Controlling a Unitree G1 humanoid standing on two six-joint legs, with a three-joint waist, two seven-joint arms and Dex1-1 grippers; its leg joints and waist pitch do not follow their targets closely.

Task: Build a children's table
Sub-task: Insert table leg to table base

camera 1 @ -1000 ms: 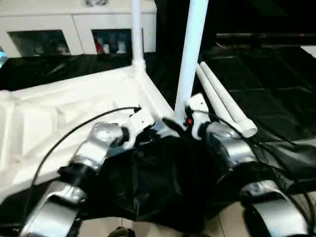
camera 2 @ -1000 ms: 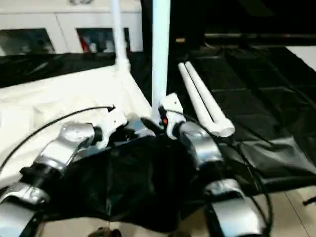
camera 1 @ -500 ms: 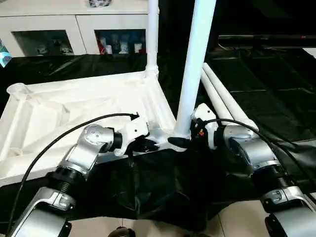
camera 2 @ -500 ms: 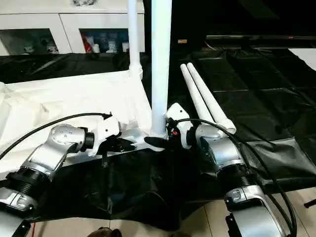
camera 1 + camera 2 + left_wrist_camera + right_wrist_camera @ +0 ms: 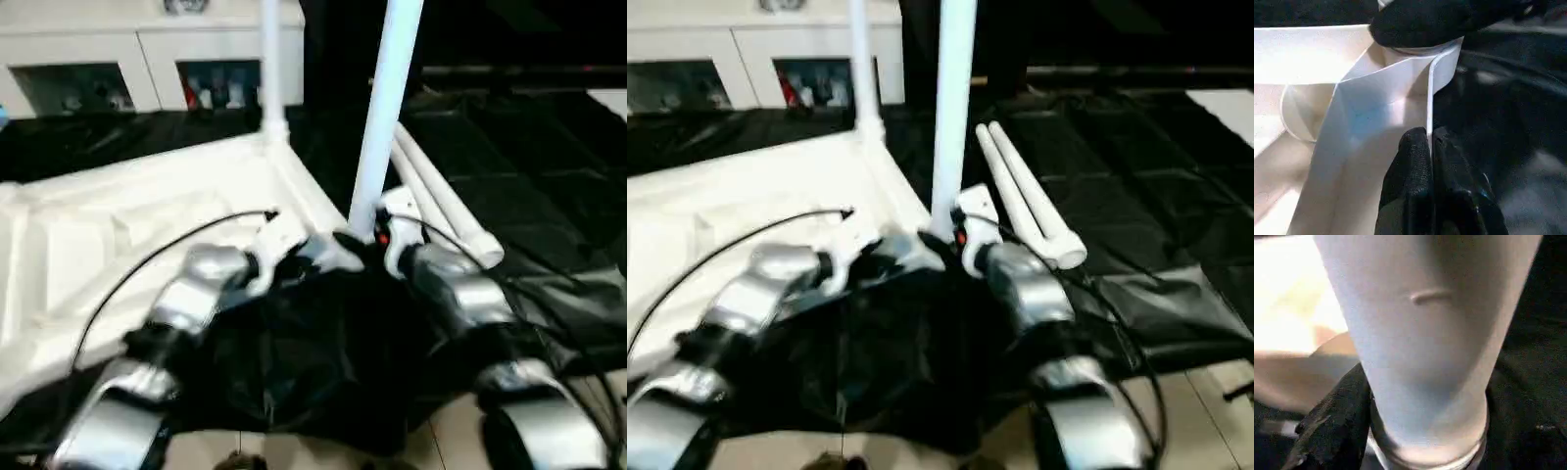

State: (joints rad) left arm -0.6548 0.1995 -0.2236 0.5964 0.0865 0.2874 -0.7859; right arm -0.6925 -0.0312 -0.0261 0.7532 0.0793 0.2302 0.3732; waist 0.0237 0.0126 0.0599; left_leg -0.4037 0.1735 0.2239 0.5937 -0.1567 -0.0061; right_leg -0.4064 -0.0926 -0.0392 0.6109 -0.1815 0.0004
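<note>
The white tabletop (image 5: 118,225) lies upside down on a black sheet, ribbed side up. One white leg (image 5: 269,69) stands upright in its far corner socket. A second leg (image 5: 387,117) stands in the near right corner socket, leaning slightly right at the top. My left gripper (image 5: 1429,147) is shut on the tabletop's thin rim wall (image 5: 1429,107), just beside that socket. My right gripper (image 5: 367,240) sits at the base of the near leg (image 5: 1425,333). Two more legs (image 5: 446,211) lie side by side on the sheet to the right.
A white glass-door cabinet (image 5: 147,59) runs along the back wall. The black sheet (image 5: 529,147) covers the work surface and hangs in folds over the front edge between my forearms. Pale floor (image 5: 451,441) shows below.
The whole picture has shifted with my head. Both grippers stay at the near right corner and the near leg stays upright in its socket.
</note>
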